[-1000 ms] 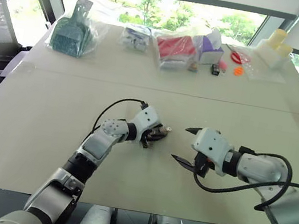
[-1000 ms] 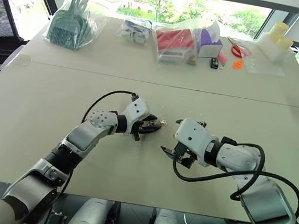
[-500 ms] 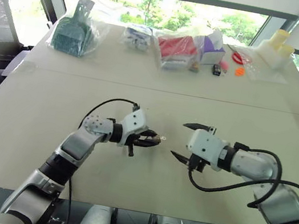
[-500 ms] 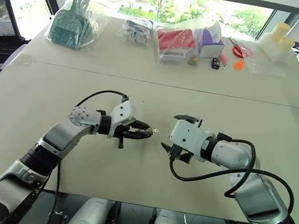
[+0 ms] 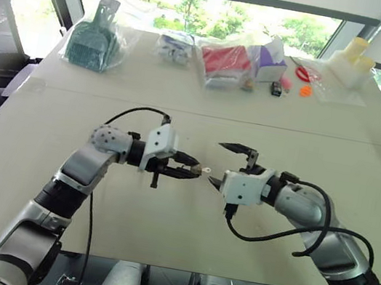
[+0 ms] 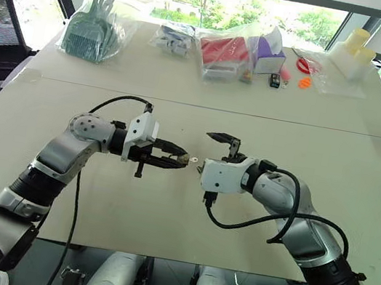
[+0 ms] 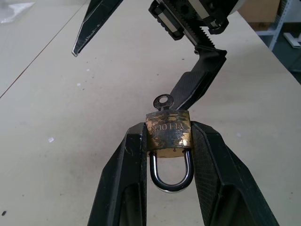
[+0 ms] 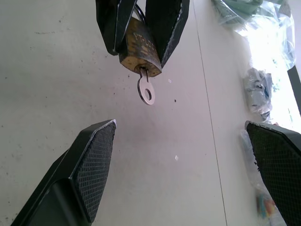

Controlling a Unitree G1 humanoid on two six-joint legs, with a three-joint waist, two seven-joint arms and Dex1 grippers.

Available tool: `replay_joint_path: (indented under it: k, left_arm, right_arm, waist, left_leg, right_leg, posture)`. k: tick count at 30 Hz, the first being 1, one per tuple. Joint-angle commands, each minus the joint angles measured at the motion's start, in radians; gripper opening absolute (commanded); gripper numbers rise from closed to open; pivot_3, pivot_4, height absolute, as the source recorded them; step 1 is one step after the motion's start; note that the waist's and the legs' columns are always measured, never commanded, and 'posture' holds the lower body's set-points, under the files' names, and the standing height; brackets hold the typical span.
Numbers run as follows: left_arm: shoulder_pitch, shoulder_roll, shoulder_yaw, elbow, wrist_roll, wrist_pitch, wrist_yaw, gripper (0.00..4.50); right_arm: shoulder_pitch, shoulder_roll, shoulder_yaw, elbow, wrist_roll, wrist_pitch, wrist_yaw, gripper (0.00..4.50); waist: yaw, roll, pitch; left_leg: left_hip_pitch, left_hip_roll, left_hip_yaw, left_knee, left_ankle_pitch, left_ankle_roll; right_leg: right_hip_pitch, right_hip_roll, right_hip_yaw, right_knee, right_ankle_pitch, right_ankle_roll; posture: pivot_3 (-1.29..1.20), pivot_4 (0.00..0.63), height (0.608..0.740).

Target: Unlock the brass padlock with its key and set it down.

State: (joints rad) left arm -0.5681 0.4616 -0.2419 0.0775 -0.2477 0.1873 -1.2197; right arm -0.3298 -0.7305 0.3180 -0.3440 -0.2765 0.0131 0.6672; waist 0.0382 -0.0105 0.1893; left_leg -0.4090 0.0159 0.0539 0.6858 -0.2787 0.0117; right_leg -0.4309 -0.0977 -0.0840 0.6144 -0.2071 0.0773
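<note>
1. At the far left of the table [image 5: 40,160], near its back edge, lies a green scoop in a clear bag [image 5: 90,40].
2. The left gripper [image 5: 194,173] is held above the table's middle, pointing toward the robot's right, its two black fingers [image 7: 127,183] clamped on the brass padlock [image 7: 168,133].
3. The padlock sits between the fingertips; its silvery shackle loop [image 7: 171,174] lies back between the fingers and looks closed.
4. The key [image 8: 146,88] sticks out of the padlock's keyhole end, its round bow pointing toward the other gripper.
5. The right gripper [image 5: 218,163] faces the left one from just beside it, jaws spread wide, nothing between them; one finger [image 8: 91,157] and the other stand well apart on either side of the key's line, neither touching it.
6. Along the back of the table, rightward from the scoop, lie more bagged items [image 5: 223,63], a purple and white box [image 5: 270,60], small orange pieces [image 5: 303,90] and pale yellow cups in a bag [image 5: 352,60].
</note>
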Motion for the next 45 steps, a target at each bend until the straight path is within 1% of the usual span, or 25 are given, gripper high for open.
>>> replay_joint_path:
  k: [1, 3, 4, 7, 10, 12, 25, 33, 34, 35, 36, 39, 40, 45]
  left_arm:
    - [-0.027, 0.001, 0.007, -0.01, 0.005, -0.033, 0.002, 0.72]
    - [-0.029, 0.0, 0.005, -0.005, 0.008, -0.039, 0.006, 0.72]
    - [-0.029, -0.001, 0.005, -0.003, 0.01, -0.042, 0.008, 0.72]
    - [-0.029, -0.003, 0.004, 0.0, 0.015, -0.049, 0.011, 0.72]
    - [-0.024, 0.001, 0.001, 0.006, 0.03, -0.065, 0.013, 0.72]
    - [-0.026, 0.0, 0.0, 0.012, 0.034, -0.071, 0.017, 0.72]
    - [-0.035, -0.011, -0.006, 0.043, 0.075, -0.116, 0.054, 0.72]
    - [-0.036, -0.024, 0.004, 0.034, 0.051, -0.077, 0.048, 0.72]
    - [-0.036, -0.024, 0.004, 0.031, 0.05, -0.074, 0.048, 0.72]
    - [-0.036, -0.023, 0.004, 0.03, 0.05, -0.072, 0.048, 0.72]
    - [-0.035, -0.023, 0.005, 0.029, 0.05, -0.07, 0.048, 0.72]
    - [-0.035, -0.023, 0.006, 0.026, 0.05, -0.067, 0.047, 0.72]
    - [-0.036, -0.023, 0.006, 0.027, 0.05, -0.067, 0.047, 0.72]
    - [-0.037, -0.023, 0.007, 0.028, 0.051, -0.069, 0.045, 0.72]
  right_arm:
    - [-0.011, 0.014, -0.014, -0.027, -0.009, -0.015, 0.015, 4.24]
    - [-0.01, 0.02, -0.014, -0.032, -0.009, -0.014, 0.026, 3.64]
    - [-0.01, 0.023, -0.014, -0.034, -0.009, -0.013, 0.03, 3.2]
    - [-0.014, 0.035, -0.014, -0.036, -0.012, -0.012, 0.04, 1.51]
    - [-0.02, 0.042, -0.014, -0.034, -0.016, -0.015, 0.053, 0.02]
    - [-0.024, 0.046, -0.016, -0.033, -0.018, -0.017, 0.061, 0.02]
    - [-0.047, 0.058, -0.007, -0.04, -0.028, -0.039, 0.099, 0.02]
    - [-0.056, 0.068, -0.004, -0.028, -0.034, -0.054, 0.112, 0.02]
    - [-0.056, 0.07, -0.006, -0.028, -0.033, -0.054, 0.113, 0.54]
    - [-0.056, 0.072, -0.008, -0.026, -0.033, -0.057, 0.114, 0.86]
    - [-0.056, 0.074, -0.01, -0.025, -0.035, -0.06, 0.114, 1.35]
    - [-0.054, 0.076, -0.013, -0.023, -0.046, -0.06, 0.123, 2.97]
    - [-0.054, 0.077, -0.014, -0.023, -0.047, -0.062, 0.123, 3.43]
    - [-0.052, 0.072, -0.018, -0.019, -0.051, -0.072, 0.126, 3.43]
  waist:
    - [0.0, 0.0, 0.0]
    - [-0.001, 0.0, 0.0]
    - [-0.001, 0.0, 0.0]
    - [-0.001, 0.0, 0.0]
    - [-0.001, 0.0, 0.0]
    - [-0.001, 0.0, 0.0]
    - [-0.001, 0.0, 0.0]
    - [-0.001, 0.0, 0.0]
    - [-0.001, 0.0, 0.0]
    - [-0.001, 0.0, 0.0]
    - [-0.001, 0.0, 0.0]
    - [-0.001, 0.0, 0.0]
    - [-0.001, 0.0, 0.0]
    - [-0.001, 0.0, 0.0]
  left_leg:
    - [0.0, 0.0, 0.0, 0.0, 0.0, 0.0]
    - [0.0, 0.0, 0.0, 0.0, 0.0, 0.0]
    - [0.0, 0.0, 0.0, 0.0, 0.0, 0.0]
    - [0.0, 0.0, 0.0, 0.0, 0.0, 0.0]
    - [0.0, 0.0, 0.0, 0.0, 0.0, 0.0]
    - [0.0, 0.0, 0.0, 0.0, 0.0, 0.0]
    - [0.0, 0.0, 0.0, 0.0, 0.0, 0.0]
    - [0.0, 0.0, 0.0, 0.0, 0.0, 0.0]
    - [0.0, 0.0, 0.0, 0.0, 0.0, 0.0]
    - [0.0, 0.0, 0.0, 0.0, 0.0, 0.0]
    - [0.0, 0.0, 0.0, 0.0, 0.0, 0.0]
    - [0.0, 0.0, 0.0, 0.0, 0.0, 0.0]
    - [0.0, 0.0, 0.0, 0.0, 0.0, 0.0]
    - [0.001, 0.0, 0.0, 0.0, 0.0, 0.0]
  right_leg:
    - [0.0, 0.0, 0.0, 0.0, 0.0, 0.0]
    - [0.0, 0.0, 0.0, 0.0, 0.0, 0.0]
    - [0.0, 0.0, 0.0, 0.0, 0.0, 0.0]
    - [0.0, 0.0, 0.0, 0.0, 0.0, 0.0]
    - [0.0, 0.0, 0.0, 0.0, 0.0, 0.0]
    - [0.0, 0.0, 0.0, 0.0, 0.001, 0.002]
    - [0.0, 0.0, 0.0, 0.0, 0.001, 0.002]
    - [0.0, 0.0, 0.0, 0.001, 0.002, 0.003]
    - [0.0, 0.0, 0.0, 0.001, 0.002, 0.003]
    - [0.0, 0.0, 0.0, 0.001, 0.002, 0.003]
    - [0.0, 0.0, 0.0, 0.001, 0.002, 0.003]
    - [0.0, 0.0, 0.0, 0.001, 0.002, 0.003]
    - [0.0, 0.0, 0.0, 0.001, 0.002, 0.003]
    - [0.0, 0.0, 0.0, 0.001, 0.002, 0.003]
  posture:
    - [0.0, 0.15, 0.74]
    - [0.0, 0.15, 0.74]
    - [0.0, 0.15, 0.74]
    - [0.0, 0.15, 0.74]
    - [0.0, 0.15, 0.74]
    - [0.0, 0.15, 0.74]
    - [0.0, 0.15, 0.74]
    - [0.0, 0.15, 0.74]
    - [0.0, 0.15, 0.74]
    - [0.0, 0.15, 0.74]
    - [0.0, 0.15, 0.74]
    - [0.0, 0.15, 0.74]
    - [0.0, 0.15, 0.74]
    - [0.0, 0.15, 0.74]
